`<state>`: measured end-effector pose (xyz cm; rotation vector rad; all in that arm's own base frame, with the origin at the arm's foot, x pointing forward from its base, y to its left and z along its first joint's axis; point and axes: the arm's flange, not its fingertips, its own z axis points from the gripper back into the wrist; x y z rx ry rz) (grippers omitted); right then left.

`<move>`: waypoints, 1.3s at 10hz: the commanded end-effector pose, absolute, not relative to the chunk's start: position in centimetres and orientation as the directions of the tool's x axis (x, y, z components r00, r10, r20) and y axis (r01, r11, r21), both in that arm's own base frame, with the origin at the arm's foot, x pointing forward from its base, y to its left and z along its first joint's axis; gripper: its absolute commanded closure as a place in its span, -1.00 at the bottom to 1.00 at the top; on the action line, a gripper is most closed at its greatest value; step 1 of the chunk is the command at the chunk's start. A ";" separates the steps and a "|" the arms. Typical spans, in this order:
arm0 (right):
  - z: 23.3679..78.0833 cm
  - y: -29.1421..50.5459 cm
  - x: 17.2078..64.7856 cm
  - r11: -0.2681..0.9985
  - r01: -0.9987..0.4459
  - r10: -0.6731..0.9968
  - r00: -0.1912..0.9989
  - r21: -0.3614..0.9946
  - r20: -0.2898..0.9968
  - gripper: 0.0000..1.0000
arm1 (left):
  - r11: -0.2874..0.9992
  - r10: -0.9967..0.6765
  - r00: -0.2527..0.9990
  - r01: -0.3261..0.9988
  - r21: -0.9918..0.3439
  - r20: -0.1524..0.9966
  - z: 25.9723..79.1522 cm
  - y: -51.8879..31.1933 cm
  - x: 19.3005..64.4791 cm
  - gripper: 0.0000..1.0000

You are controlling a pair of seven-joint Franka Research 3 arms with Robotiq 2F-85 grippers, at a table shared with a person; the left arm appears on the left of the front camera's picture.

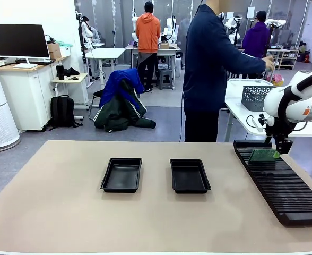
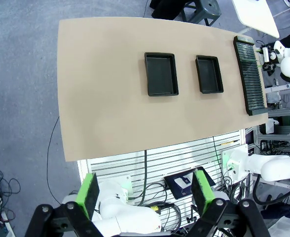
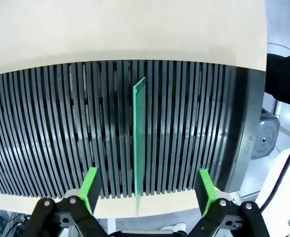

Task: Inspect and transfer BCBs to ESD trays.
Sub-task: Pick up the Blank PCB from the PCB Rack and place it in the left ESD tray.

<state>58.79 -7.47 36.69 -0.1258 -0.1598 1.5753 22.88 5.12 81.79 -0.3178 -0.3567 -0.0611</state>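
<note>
Green BCB [image 3: 139, 148] upright on edge, two black ESD trays [image 1: 121, 159] side by side

Bright, even light, faint soft shadows by the trays [image 1: 121, 160], heavy fisheye bowing in both wrist views.

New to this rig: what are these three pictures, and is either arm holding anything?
Two white robot arms work at a beige table. The front picture looks across it from between them. On it lie two empty shallow black plastic trays and, on the robot's right, a black ribbed rack with one thin green board standing in a slot. The left wrist picture looks down from high above; the left gripper is open. The right wrist picture looks along the right gripper: it is open, straddling the board without touching it. Nothing is held.
</note>
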 end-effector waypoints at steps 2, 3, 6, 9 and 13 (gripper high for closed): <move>36.2 -8.1 59.9 -0.017 -0.986 0.997 -0.029 -0.165 0.076 -1.00 | 0.949 0.000 0.935 0.112 -0.295 0.354 81.7 5.1 23.0 -1.00; 36.3 -8.3 60.0 -0.019 -0.988 0.995 -0.034 -0.154 0.097 -1.00 | 0.949 0.000 0.935 0.112 -0.295 0.354 81.7 5.1 23.0 -1.00; 36.2 -9.0 60.6 -0.009 -0.993 0.991 -0.024 -0.114 0.130 -0.86 | 0.949 0.000 0.935 0.112 -0.295 0.354 81.7 5.1 23.0 -1.00; 35.8 -9.1 60.8 0.006 -0.997 0.993 -0.003 -0.076 0.120 -0.72 | 0.949 0.000 0.935 0.112 -0.295 0.354 81.7 5.1 23.0 -1.00; 35.7 -8.8 61.0 0.015 -0.998 0.995 0.009 -0.058 0.098 -0.56 | 0.949 0.000 0.935 0.112 -0.295 0.354 81.7 5.1 23.0 -1.00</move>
